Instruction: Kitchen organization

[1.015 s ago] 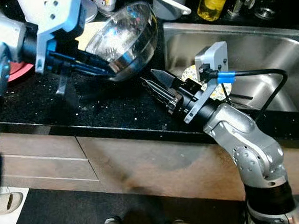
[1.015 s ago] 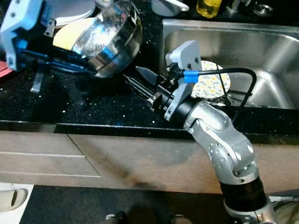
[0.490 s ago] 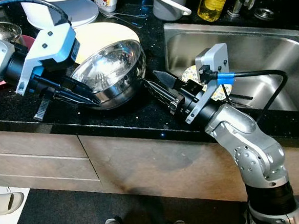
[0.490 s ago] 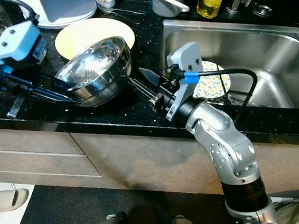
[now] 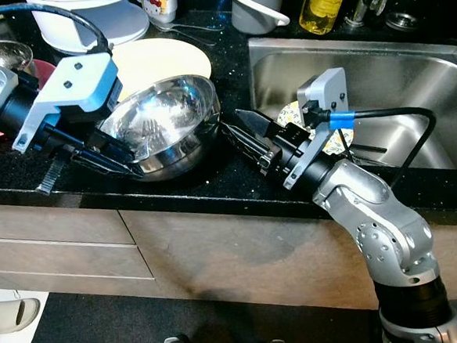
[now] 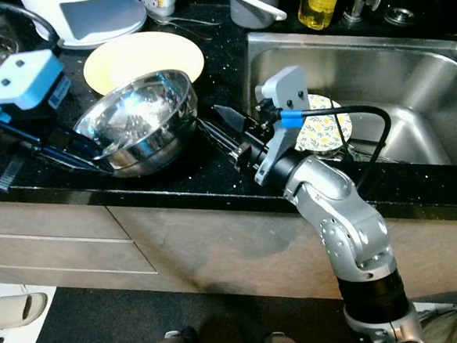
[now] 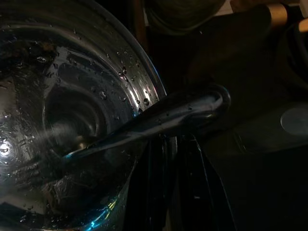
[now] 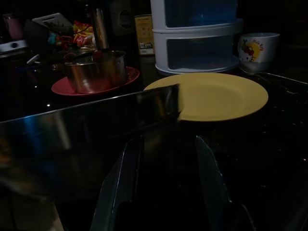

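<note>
The left gripper (image 5: 121, 155) has its jaws closed on the near rim of the steel bowl (image 5: 163, 129), one finger inside and one outside. The bowl is held just above the black counter (image 5: 213, 180), tilted slightly, partly over a yellow plate (image 5: 169, 58) behind it. The right gripper (image 5: 237, 128) hovers just beside the bowl's right edge, its jaws parted and holding nothing. Farther right lies the sink (image 5: 395, 81) with a patterned dish (image 6: 324, 129) inside.
</note>
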`<state>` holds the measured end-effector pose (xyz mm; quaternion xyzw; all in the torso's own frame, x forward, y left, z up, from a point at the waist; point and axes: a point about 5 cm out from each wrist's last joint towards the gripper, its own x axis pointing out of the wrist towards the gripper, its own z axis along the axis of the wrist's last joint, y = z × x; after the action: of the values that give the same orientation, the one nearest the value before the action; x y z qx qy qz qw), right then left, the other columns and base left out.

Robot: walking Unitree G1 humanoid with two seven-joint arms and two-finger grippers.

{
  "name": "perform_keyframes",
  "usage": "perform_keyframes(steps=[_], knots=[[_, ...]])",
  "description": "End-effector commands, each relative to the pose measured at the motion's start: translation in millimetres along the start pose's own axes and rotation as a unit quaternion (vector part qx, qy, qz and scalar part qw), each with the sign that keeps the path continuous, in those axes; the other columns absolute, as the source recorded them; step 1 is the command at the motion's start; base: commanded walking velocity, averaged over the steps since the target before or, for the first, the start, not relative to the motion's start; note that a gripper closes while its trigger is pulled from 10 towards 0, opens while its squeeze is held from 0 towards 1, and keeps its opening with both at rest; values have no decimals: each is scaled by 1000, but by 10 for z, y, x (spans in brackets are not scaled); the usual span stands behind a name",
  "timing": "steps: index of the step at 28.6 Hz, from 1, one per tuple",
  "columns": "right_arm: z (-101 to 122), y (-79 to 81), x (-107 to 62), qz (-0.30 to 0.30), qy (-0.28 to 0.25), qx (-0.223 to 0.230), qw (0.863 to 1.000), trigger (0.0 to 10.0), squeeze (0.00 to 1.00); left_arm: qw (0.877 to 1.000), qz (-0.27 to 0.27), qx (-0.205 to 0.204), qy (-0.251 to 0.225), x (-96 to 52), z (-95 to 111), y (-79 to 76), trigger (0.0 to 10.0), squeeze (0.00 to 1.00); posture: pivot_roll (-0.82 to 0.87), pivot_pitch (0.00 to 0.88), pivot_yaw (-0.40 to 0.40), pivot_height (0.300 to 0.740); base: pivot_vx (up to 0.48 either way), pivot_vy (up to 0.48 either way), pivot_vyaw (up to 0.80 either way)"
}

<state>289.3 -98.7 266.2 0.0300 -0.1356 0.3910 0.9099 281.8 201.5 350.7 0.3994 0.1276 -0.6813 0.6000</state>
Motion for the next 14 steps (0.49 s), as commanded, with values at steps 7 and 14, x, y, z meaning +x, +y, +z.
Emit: perform_keyframes(steps=[7, 14], knots=[[-2, -5, 6, -3, -7, 1, 1000, 10000, 0, 999, 22, -29, 34, -76, -192, 71, 10000, 1000, 75, 126, -23, 740, 0, 0, 0], [3, -9, -4, -5, -11, 2, 1000, 10000, 0, 991, 119, -17, 57, -274, -241, 284, 10000, 961, 73, 129, -22, 740, 0, 0, 0]])
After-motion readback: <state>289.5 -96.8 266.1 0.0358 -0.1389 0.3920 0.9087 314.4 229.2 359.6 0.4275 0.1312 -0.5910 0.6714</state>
